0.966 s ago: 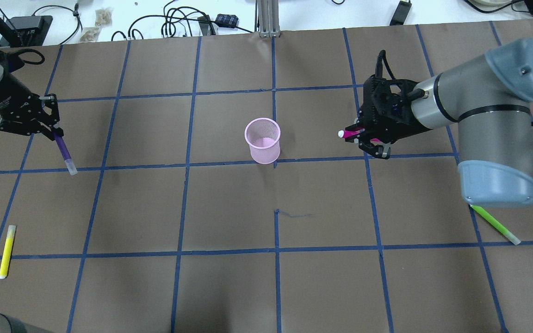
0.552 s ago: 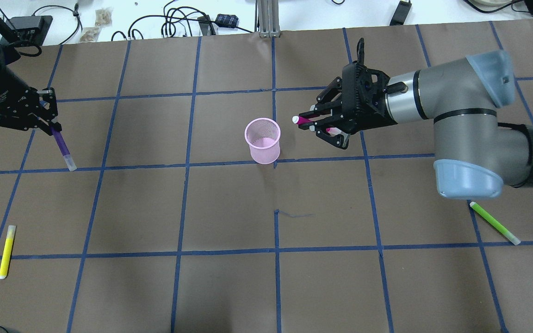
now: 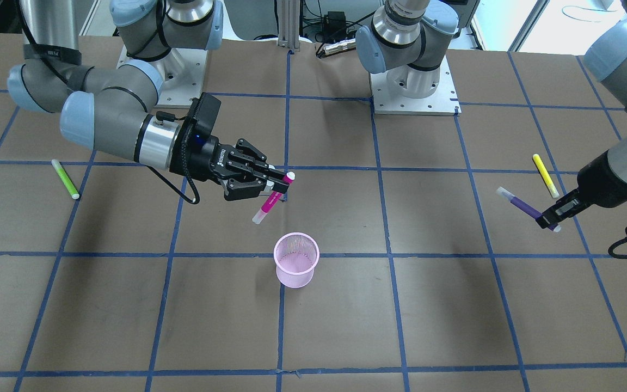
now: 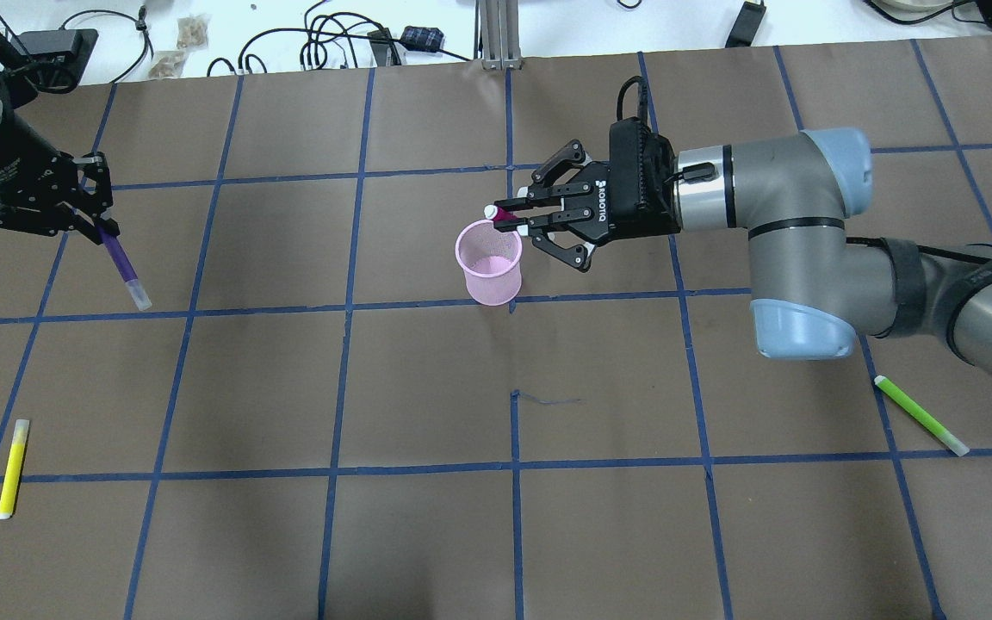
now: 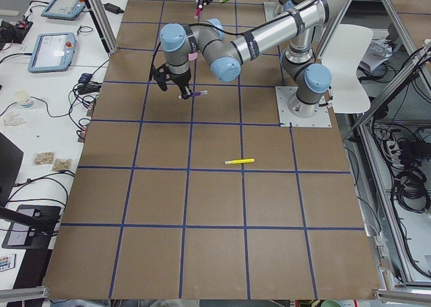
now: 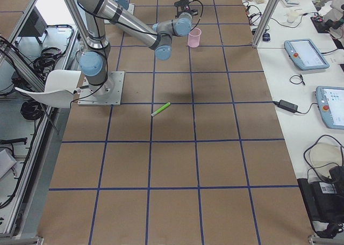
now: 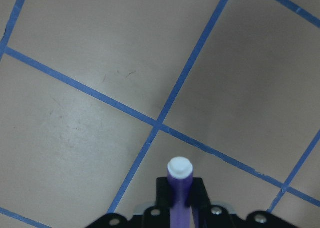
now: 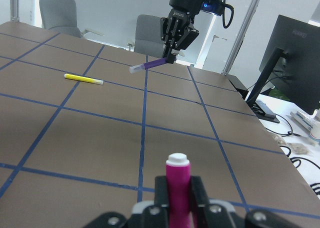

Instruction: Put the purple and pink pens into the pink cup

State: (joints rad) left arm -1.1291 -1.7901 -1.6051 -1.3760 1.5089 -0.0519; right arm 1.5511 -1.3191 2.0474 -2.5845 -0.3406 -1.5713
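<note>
The pink mesh cup [image 4: 488,261] stands upright near the table's middle; it also shows in the front view [image 3: 296,267]. My right gripper [image 4: 520,220] is shut on the pink pen [image 4: 501,215], whose white tip hangs over the cup's far right rim. In the front view the pink pen [image 3: 270,202] hangs tilted above and behind the cup. My left gripper [image 4: 93,226] is shut on the purple pen [image 4: 123,269] and holds it slanted above the table, far left of the cup. The left wrist view shows the purple pen [image 7: 179,188] between the jaws.
A yellow pen [image 4: 12,469] lies at the near left of the table. A green pen [image 4: 920,415] lies at the near right, beside my right arm's elbow. Cables and boxes lie beyond the table's far edge [image 4: 289,69].
My right gripper has moved left with the pink pen, from well right of the cup to its rim. My left gripper has barely shifted and still holds the purple pen.
</note>
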